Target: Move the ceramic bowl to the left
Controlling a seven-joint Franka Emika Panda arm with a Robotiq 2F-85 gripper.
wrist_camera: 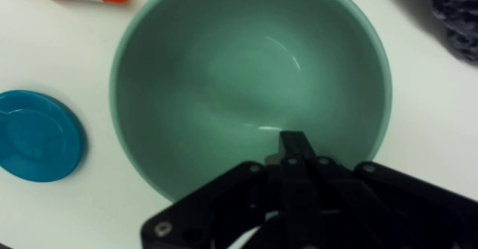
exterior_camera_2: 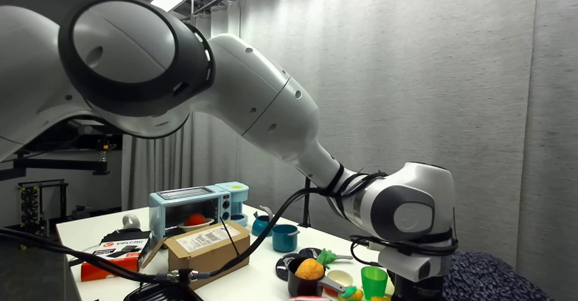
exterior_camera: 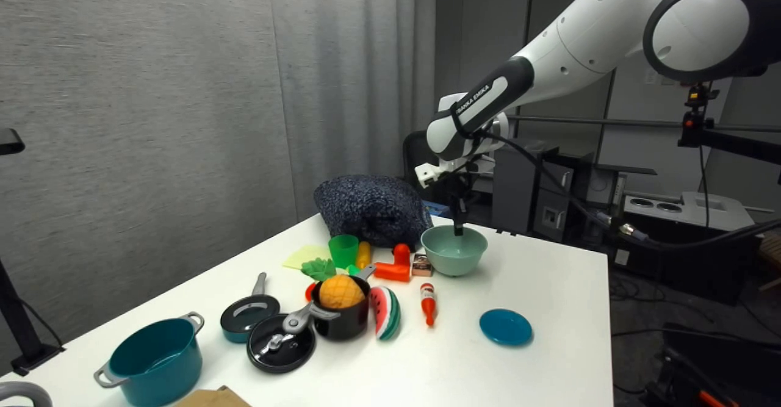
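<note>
In an exterior view, with the green bowl [exterior_camera: 454,259] at the clock's centre, the white table [exterior_camera: 567,291] spreads underneath and the robot arm [exterior_camera: 586,38] slants down from one o'clock. A dark cloth bundle [exterior_camera: 373,204] lies just beside it at ten o'clock. A teal pot [exterior_camera: 160,364] stands well apart, between eight and nine. The bowl itself stands upright on the table, near its far edge. The gripper [wrist_camera: 292,139] points down into it, clenched, its fingertips together inside the rim; whether they touch the bowl's wall cannot be told. A black pot [exterior_camera: 343,323] stands at eight o'clock. A watermelon slice [exterior_camera: 385,313] lies beside it, between seven and eight, a blue plate [exterior_camera: 506,326] at five and a red bottle [exterior_camera: 428,303] at seven. A small box [exterior_camera: 421,265] sits just beside the bowl, toward eight.
</note>
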